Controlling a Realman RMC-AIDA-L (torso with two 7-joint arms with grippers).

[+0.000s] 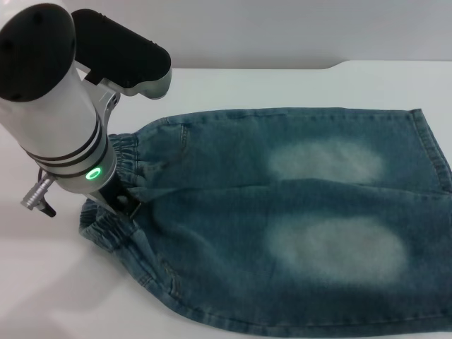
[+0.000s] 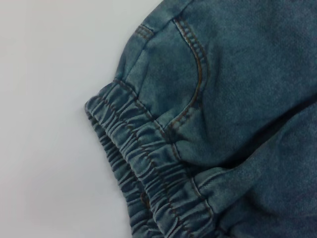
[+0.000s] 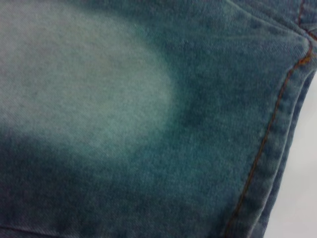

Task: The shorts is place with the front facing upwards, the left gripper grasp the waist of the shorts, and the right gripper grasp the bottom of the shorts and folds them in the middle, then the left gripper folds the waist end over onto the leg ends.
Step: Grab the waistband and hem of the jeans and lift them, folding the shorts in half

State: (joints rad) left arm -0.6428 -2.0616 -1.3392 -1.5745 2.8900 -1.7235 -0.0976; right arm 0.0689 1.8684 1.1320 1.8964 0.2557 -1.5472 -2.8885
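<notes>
The blue denim shorts (image 1: 282, 212) lie flat across the white table with two pale faded patches facing up. Their gathered waist (image 1: 106, 227) is at the left and the leg ends (image 1: 432, 152) at the right. My left gripper (image 1: 127, 203) reaches down onto the middle of the waist, shut on the band, and the denim puckers toward it. The left wrist view shows the waistband (image 2: 143, 163) and a stitched pocket (image 2: 195, 74) close up. In the right wrist view a faded patch (image 3: 84, 84) and a stitched hem (image 3: 277, 148) fill the picture. The right gripper itself does not show.
The white table (image 1: 282, 85) runs behind and to the left of the shorts. The shorts' lower edge runs close to the front of the head view. My left arm's thick white body (image 1: 56, 106) hides part of the waist.
</notes>
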